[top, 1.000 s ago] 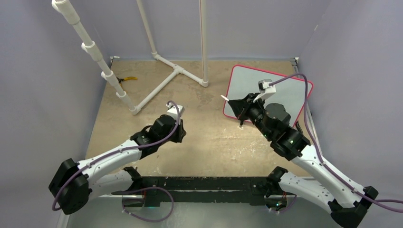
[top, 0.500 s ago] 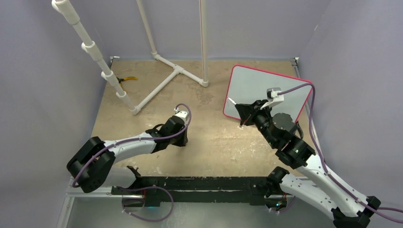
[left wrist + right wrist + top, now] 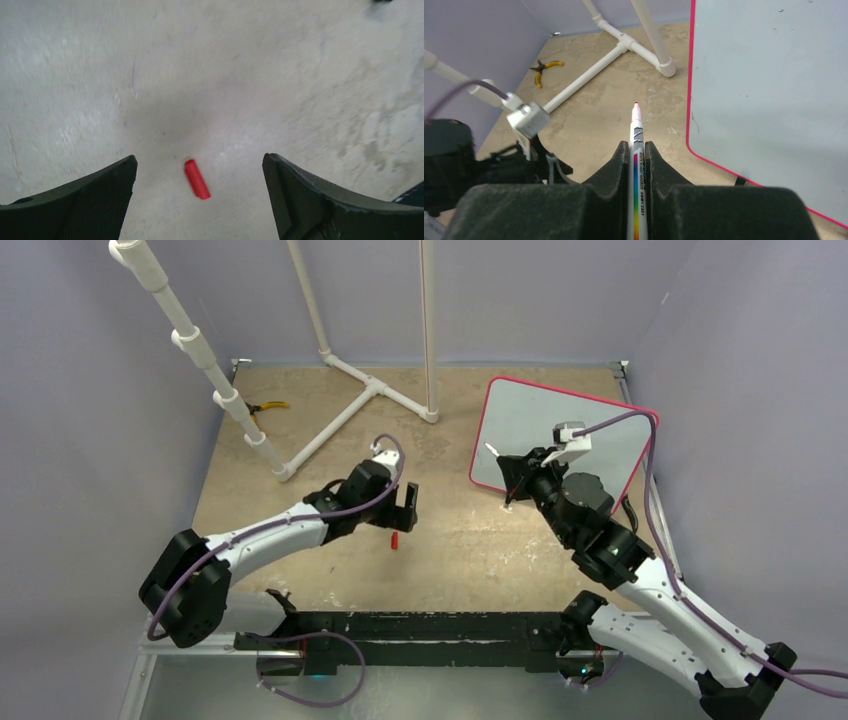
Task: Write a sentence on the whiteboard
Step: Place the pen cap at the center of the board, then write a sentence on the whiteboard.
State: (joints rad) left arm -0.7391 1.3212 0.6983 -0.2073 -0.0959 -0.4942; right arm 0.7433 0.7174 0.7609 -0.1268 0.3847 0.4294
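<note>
My right claw (image 3: 637, 148) is clamped on a white marker (image 3: 637, 131). The barrel runs up between the jaws and the bare red tip points away from me, toward the far edge of the table (image 3: 300, 440). The whiteboard (image 3: 774, 90) stands just to the right of that tip, in the far right corner of the table and close to the right edge. Its pink-framed left edge is beside the marker but apart from it, so the tip is in the air rather than on the board. From above, the board's near left corner is right next to this claw.

My left claw (image 3: 403, 508) is spread wide and holds nothing, hanging over the middle of the table toward the near edge. A small red cap (image 3: 196, 178) lies on the surface below the gap between its jaws, touching neither one.

A white pipe frame (image 3: 350, 410) stands at the far edge, with yellow-handled pliers (image 3: 268, 406) near the far left corner.
</note>
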